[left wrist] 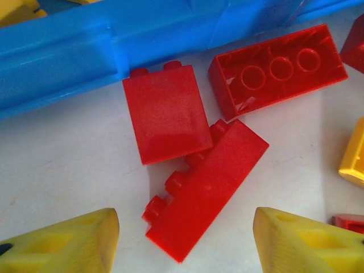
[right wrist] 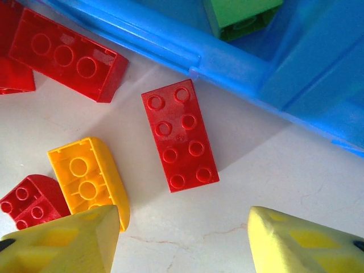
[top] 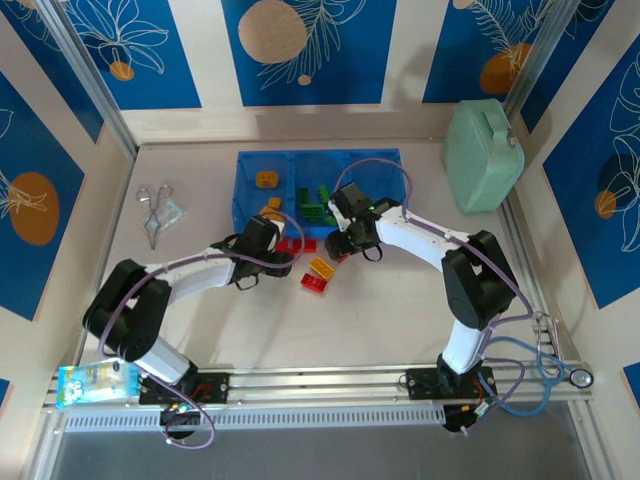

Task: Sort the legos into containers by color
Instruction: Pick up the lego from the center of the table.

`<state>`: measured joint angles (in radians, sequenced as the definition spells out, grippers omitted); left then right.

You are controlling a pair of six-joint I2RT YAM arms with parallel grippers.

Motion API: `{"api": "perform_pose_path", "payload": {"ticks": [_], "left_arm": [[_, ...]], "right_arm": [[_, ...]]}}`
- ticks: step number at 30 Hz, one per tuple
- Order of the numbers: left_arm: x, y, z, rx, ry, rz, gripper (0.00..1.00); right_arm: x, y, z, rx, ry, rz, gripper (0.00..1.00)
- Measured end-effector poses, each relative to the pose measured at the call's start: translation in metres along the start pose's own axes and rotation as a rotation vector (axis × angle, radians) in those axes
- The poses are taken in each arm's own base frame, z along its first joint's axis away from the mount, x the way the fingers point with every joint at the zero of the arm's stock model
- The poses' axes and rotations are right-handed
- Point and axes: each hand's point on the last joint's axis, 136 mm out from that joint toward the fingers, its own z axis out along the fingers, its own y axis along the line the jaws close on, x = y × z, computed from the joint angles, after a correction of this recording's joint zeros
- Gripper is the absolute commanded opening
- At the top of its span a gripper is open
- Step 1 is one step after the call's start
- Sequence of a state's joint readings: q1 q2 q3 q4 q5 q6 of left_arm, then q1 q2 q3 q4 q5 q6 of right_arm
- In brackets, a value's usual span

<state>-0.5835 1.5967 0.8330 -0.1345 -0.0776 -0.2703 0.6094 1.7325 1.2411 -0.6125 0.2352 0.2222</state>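
Our left claw [left wrist: 185, 243] hangs over the counter [left wrist: 57, 170] with its fingers spread apart, gripping nothing. A long red brick [left wrist: 205, 196] lies on its side between and just ahead of the tips. It touches a squarer red brick [left wrist: 166, 114] beside the blue tray [left wrist: 57, 57]. Our right claw [right wrist: 185, 239] is also spread wide and empty. A flat red brick [right wrist: 181, 135] lies just ahead of it near the tray wall, and a yellow brick [right wrist: 88, 176] lies by one finger [right wrist: 62, 244]. A green brick [right wrist: 239, 14] sits inside the tray.
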Motion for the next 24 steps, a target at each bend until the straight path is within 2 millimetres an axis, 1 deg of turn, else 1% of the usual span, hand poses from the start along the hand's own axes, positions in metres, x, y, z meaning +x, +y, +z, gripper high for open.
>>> {"api": "perform_pose_path", "payload": {"ticks": [5, 8, 13, 15, 17, 21, 24], "left_arm": [[-0.005, -0.002, 0.013, -0.005, 0.021, 0.03, 0.55], [-0.007, -0.005, 0.018, 0.001, 0.03, 0.049, 0.46], [-0.005, -0.011, 0.018, 0.005, 0.043, 0.088, 0.34], [-0.004, -0.015, 0.017, 0.003, 0.046, 0.106, 0.28], [-0.001, -0.02, 0.016, 0.008, 0.051, 0.123, 0.25], [0.004, -0.031, 0.009, 0.035, 0.066, 0.144, 0.23], [0.001, -0.045, -0.007, 0.077, 0.048, 0.161, 0.23]], "right_arm": [[0.006, -0.002, -0.012, -0.004, -0.026, 0.024, 0.61], [0.01, -0.007, -0.02, -0.005, -0.046, 0.05, 0.61], [0.011, -0.022, -0.038, -0.005, -0.095, 0.112, 0.61], [0.011, -0.027, -0.045, -0.009, -0.115, 0.137, 0.6], [0.012, -0.031, -0.05, -0.012, -0.131, 0.155, 0.6], [0.014, -0.036, -0.056, -0.02, -0.152, 0.185, 0.6], [0.016, -0.04, -0.058, -0.018, -0.164, 0.203, 0.59]]}}
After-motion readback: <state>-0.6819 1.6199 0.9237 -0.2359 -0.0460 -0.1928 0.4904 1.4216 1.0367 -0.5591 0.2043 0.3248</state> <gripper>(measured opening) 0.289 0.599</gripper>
